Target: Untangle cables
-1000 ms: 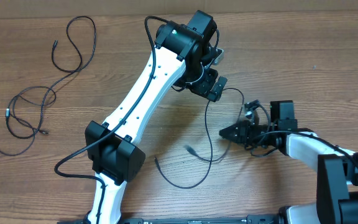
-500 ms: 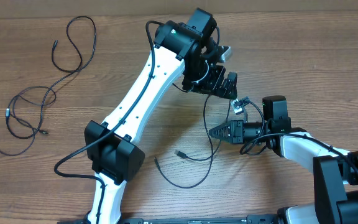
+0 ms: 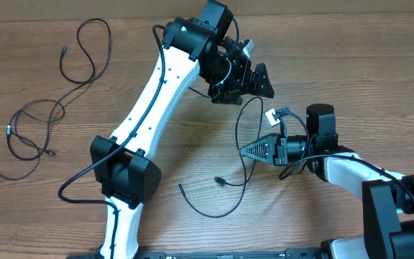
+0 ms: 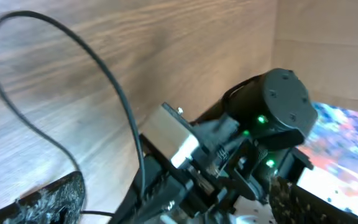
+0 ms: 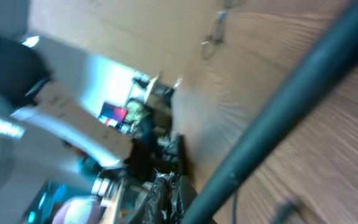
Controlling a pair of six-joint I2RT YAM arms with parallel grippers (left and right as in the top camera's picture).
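A thin black cable [image 3: 238, 133] loops on the table between the arms, with one plug end [image 3: 220, 180] lying loose; a white-faced camera sits on the right wrist. My left gripper [image 3: 263, 80] hovers above its upper end with its fingers wide apart. In the left wrist view [image 4: 173, 208] the cable [image 4: 114, 87] runs in between them. My right gripper [image 3: 244, 151] points left, shut, with its tip at the cable. The right wrist view [image 5: 169, 186] shows the fingers together, and I cannot tell whether the cable is pinched. Two more cables [image 3: 109, 44] [image 3: 11, 131] lie far left.
The left arm's white link [image 3: 157, 101] crosses the table's middle diagonally, and its base [image 3: 124, 180] stands at the front left. The right arm [image 3: 351, 169] comes in from the front right. A thick blurred dark strand [image 5: 291, 93] crosses the right wrist view.
My left gripper has lifted and moved toward the far side. My right gripper has slid left up to the cable loop. The loose plug end has shifted slightly toward the front.
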